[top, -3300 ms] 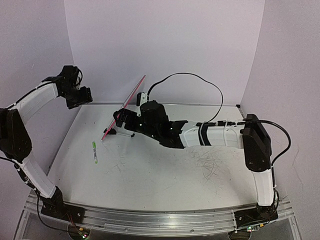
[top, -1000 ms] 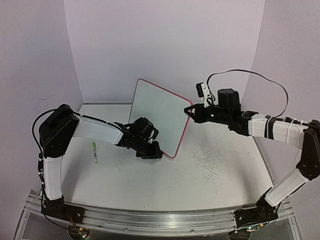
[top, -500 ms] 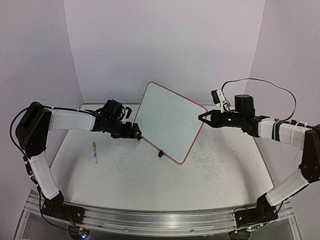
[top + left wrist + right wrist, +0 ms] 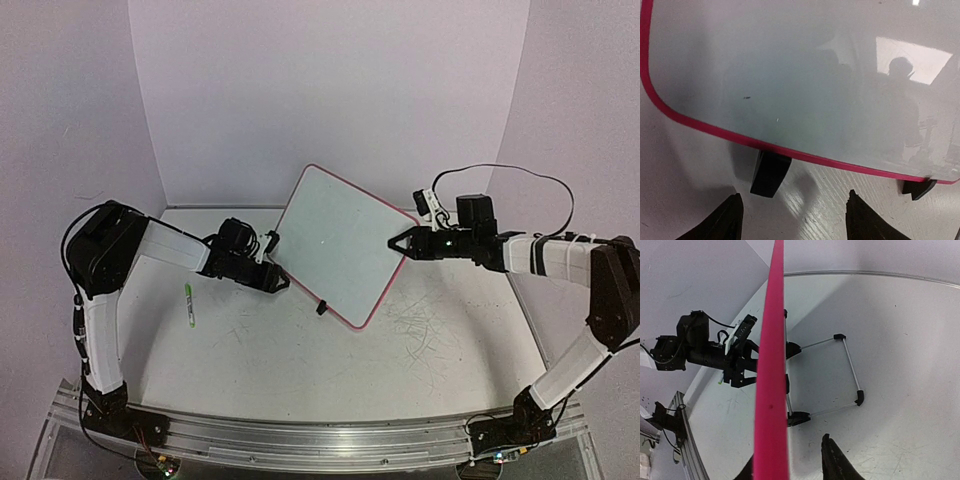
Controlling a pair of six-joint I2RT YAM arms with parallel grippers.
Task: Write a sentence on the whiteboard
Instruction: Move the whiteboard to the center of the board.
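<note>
top external: whiteboard upright mid-table, both grippers unclenched

the whiteboard [image 4: 335, 245] stands on its black feet on the table [image 4: 300, 360]. the right gripper [image 4: 393, 243] straddles its pink rim, fingers parted and loose. the left gripper [image 4: 792, 202] gapes empty near its lower edge. a green marker [image 4: 188, 303] lies well apart.

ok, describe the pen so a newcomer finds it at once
The whiteboard stands mid-table. Left of it, beyond the left gripper, a pen lies flat on the table. It is the only small green thing there.
</note>
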